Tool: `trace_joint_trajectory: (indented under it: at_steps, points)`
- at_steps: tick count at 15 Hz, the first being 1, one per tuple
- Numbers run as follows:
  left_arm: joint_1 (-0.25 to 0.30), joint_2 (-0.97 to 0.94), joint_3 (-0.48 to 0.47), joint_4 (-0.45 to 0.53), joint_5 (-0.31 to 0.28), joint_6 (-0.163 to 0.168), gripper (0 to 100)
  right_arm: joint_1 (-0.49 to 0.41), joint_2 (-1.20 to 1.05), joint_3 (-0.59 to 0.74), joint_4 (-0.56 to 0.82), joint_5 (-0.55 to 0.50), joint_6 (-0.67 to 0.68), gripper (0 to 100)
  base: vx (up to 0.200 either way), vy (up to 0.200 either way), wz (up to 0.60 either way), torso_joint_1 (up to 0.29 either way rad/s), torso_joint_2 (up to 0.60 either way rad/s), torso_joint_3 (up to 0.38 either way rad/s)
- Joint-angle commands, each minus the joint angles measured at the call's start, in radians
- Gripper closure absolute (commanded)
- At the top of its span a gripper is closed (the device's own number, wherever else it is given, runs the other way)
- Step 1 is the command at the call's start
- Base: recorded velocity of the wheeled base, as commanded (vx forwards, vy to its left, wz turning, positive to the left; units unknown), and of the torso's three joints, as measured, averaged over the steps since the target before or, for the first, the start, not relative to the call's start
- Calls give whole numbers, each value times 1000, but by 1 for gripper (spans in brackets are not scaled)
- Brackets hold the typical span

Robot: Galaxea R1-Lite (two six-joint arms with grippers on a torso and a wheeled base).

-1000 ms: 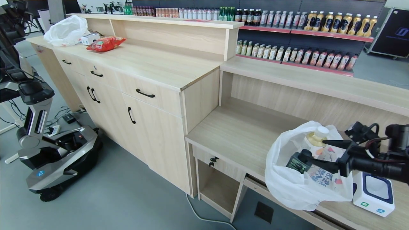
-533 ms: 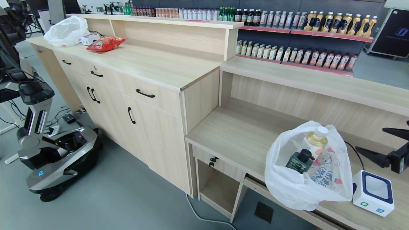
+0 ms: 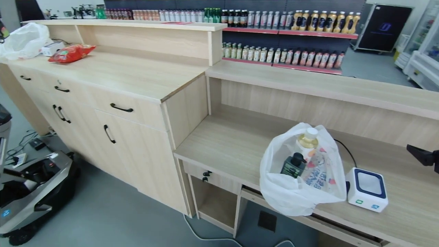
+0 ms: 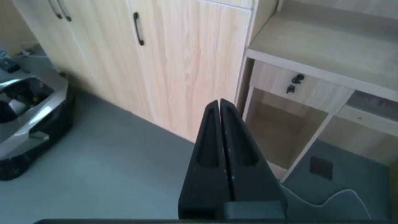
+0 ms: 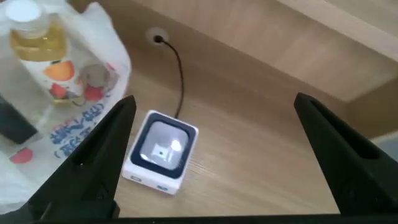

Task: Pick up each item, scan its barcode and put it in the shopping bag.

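Note:
A white plastic shopping bag point(image 3: 301, 195) stands open on the low desk point(image 3: 240, 144). Inside it are a yellow drink bottle point(image 3: 307, 139) with a white cap, a dark green pump bottle point(image 3: 293, 164) and a printed packet point(image 3: 320, 173). Beside the bag sits the white scanner point(image 3: 367, 188) with a dark blue frame. My right gripper point(image 5: 214, 102) hangs open and empty above the scanner point(image 5: 161, 152), with the bag point(image 5: 93, 81) off to one side; one finger point(image 3: 422, 155) pokes in at the head view's right edge. My left gripper point(image 4: 219, 107) is shut and empty, over the grey floor before the cabinet.
A black cable point(image 3: 346, 151) runs from the scanner to the desk's back wall. On the higher counter far left lie a red snack bag point(image 3: 70, 53), a small white box point(image 3: 51, 48) and another white bag point(image 3: 24, 41). Drink shelves point(image 3: 274, 34) line the back.
My right gripper, open above the bag a second ago, has drawn back to the right, away from the bag. The head camera has panned right, so everything sits further left.

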Motion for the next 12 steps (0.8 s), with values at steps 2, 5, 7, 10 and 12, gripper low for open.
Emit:
trace_joint_trajectory:
  at_steps: [2, 5, 7, 10, 12]
  points:
    - [0, 0, 0, 0, 0, 0, 100, 26, -67, 4, 28, -62, 43, 0, 0, 0, -600, -161, 327, 159]
    - [0, 0, 0, 0, 0, 0, 100, 36, -139, 7, 108, -58, 158, 0, 0, 0, -400, -180, 373, 173]
    - [0, 0, 0, 0, 0, 0, 100, 67, -194, 24, 95, -58, 266, 0, 0, 0, 0, -210, 403, 193]
    - [0, 0, 0, 0, 0, 0, 100, 81, -378, 131, 97, -64, 262, 0, 0, 0, 0, -269, 528, 256]
    - [0, 0, 0, 0, 0, 0, 100, 84, -504, 213, 120, -64, 264, 0, 0, 0, 0, -237, 471, 234]
